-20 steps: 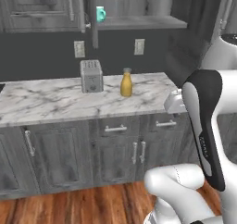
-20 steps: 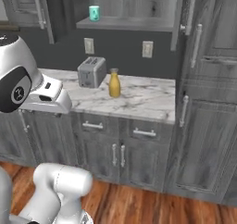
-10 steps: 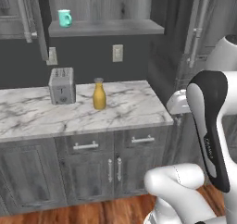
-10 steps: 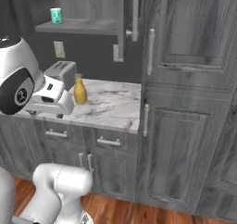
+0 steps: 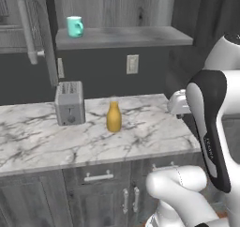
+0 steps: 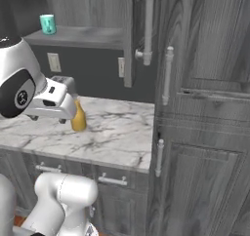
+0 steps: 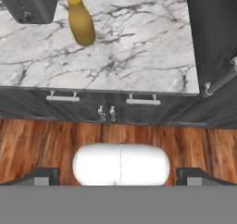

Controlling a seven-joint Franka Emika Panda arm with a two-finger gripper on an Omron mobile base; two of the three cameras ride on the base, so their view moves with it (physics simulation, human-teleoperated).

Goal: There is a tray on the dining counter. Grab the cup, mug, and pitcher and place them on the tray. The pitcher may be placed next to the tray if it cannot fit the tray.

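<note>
Your jaws (image 7: 120,179) stand wide apart with nothing between them: one dark fingertip (image 7: 41,176) sits at the lower left of the hand view and the other at the lower right, over the wooden floor (image 7: 152,142) in front of the cabinets. The pitcher (image 5: 114,117) stands upright on the marble counter (image 5: 140,137), just beside the grey toaster (image 5: 69,102) and apart from it. From the right base camera you see the pitcher (image 6: 78,119) partly hidden behind the white arm. In the hand view the pitcher (image 7: 80,19) lies toward the upper left, with the toaster (image 7: 30,3) at the corner. The mug (image 5: 74,26) sits on the grey shelf (image 5: 126,35) above the counter, its handle turned to the right; you find it (image 6: 48,24) again at the upper left of the right base view
</note>
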